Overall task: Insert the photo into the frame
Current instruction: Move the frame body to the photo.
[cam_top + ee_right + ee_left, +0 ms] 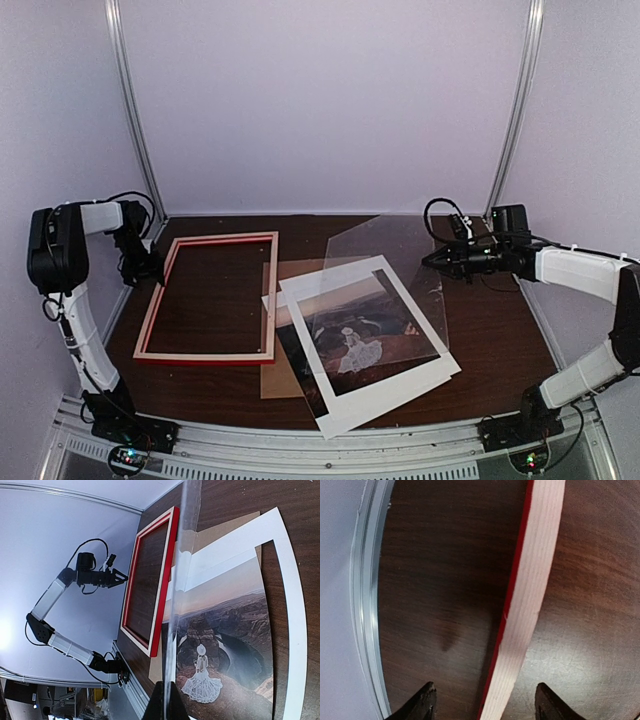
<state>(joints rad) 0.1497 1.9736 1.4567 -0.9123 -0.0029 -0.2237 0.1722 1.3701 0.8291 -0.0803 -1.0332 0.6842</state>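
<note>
The left claw (485, 696) hangs low over the middle of the frame's left rail. Its jaws are spread wide to either side of the left rail and touch nothing. The frame lies flat on the dark surface (500, 330), pale wooden back upward, with red showing along its edges. It looks light and stiff, so a pinch across one rail should lift it without flexing.

Just right of the frame, a plain brown backing board (282, 378) lies flat, mostly covered. On top of it lies the photo (225, 630), face up and skewed to the frame. A white mat (385, 400) sits crookedly over it, leaving the print's left edge exposed.

The photo reads as thin, floppy paper, easy to crease and probably slick against the board. The best hold is likely a free corner or the exposed left edge that overhangs the board. It could also be slid toward an edge first, keeping the pinch off the printed figure.

Above the photo's far-right side, a clear sheet (400, 250) tilts upward. The right claw (443, 262) is closed on its right edge, raising that side off the surface.
</note>
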